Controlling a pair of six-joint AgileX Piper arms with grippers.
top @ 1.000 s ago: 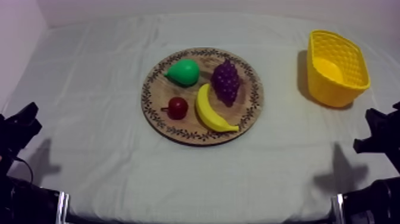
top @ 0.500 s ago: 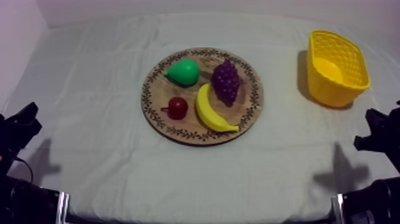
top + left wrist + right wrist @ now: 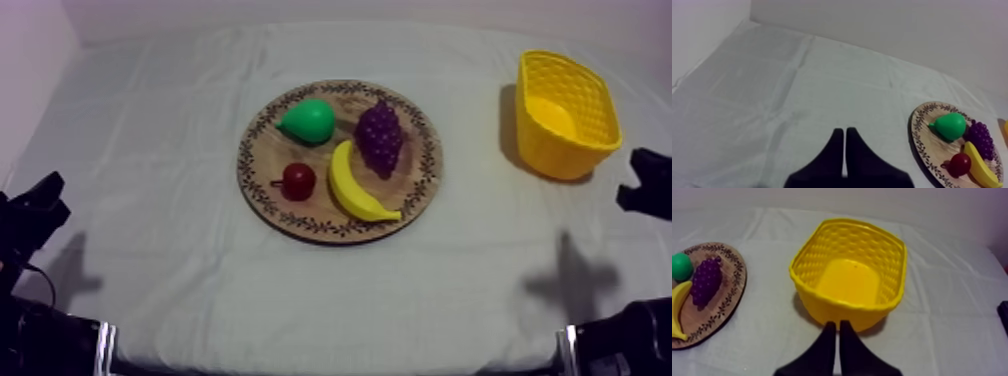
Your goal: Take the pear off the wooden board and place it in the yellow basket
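Dim, even light; the yellow basket casts a soft shadow on the cloth.

Table under a grey-white cloth, round wooden board at the middle, yellow basket well apart, rightward.

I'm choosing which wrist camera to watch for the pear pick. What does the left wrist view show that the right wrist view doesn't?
Left wrist view alone: the small red fruit and the left gripper, fingers together. Right wrist view alone: the empty inside of the yellow basket and the right gripper, fingers together. Both: the wooden board, pear, grapes, banana.
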